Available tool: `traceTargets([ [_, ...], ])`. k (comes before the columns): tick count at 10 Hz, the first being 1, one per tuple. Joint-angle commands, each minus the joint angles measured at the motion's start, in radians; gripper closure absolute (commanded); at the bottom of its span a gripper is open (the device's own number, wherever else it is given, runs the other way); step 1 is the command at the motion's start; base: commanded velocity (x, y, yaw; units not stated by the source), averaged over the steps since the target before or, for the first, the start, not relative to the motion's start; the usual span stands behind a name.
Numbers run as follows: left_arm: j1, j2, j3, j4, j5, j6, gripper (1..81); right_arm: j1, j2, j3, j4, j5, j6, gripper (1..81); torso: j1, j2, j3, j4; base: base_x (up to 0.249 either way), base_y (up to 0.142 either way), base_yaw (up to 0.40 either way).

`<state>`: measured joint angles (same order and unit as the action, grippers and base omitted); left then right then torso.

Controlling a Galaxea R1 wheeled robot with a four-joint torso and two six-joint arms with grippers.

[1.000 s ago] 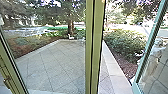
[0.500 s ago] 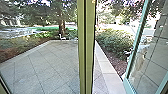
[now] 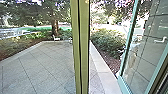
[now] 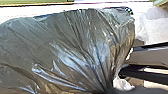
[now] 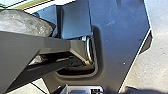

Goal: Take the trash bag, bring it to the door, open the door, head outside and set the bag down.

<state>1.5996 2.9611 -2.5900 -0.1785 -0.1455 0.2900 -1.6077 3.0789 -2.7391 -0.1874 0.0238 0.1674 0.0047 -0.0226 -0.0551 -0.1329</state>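
The grey trash bag (image 4: 75,47) is large in the left wrist view, its shiny plastic drawn into folds that run together at a gathered neck. At that neck my left gripper (image 4: 110,88) is shut on the bag. Part of the grey bag (image 5: 25,23) also appears in the right wrist view, beyond a dark bar of the robot. In the head view the door (image 3: 122,82) with a teal frame stands open on the right, a pale handle (image 3: 160,40) against its glass. I cannot make out how my right gripper stands.
A green upright post (image 3: 81,50) crosses the middle of the head view, between a glass pane and the doorway. Outside are paving (image 3: 37,67), a pale kerb (image 3: 101,65), bushes (image 3: 107,42) and a tree trunk (image 3: 55,27). A white chair (image 3: 56,38) stands farther off.
The head camera has turned to the right: the whole scene has shifted left, and more of the teal-framed door and the wall behind its glass has come into view.
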Motion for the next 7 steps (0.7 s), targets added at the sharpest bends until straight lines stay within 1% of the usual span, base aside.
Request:
traceTargets([
  [1, -0.033, 0.001, 0.008, 0.010, 0.058, 0.006, 81.1, 0.030, 0.013, 0.009, -0.003, -0.058, -0.011, 1.0, 0.000, 0.000, 0.000, 0.000, 0.000, 0.000, 0.000],
  [7, -0.036, 0.015, 0.007, 0.002, 0.057, 0.005, 81.1, 0.030, 0.016, 0.004, -0.003, -0.058, -0.011, 1.0, 0.000, 0.000, 0.000, 0.000, 0.000, 0.000, 0.000],
])
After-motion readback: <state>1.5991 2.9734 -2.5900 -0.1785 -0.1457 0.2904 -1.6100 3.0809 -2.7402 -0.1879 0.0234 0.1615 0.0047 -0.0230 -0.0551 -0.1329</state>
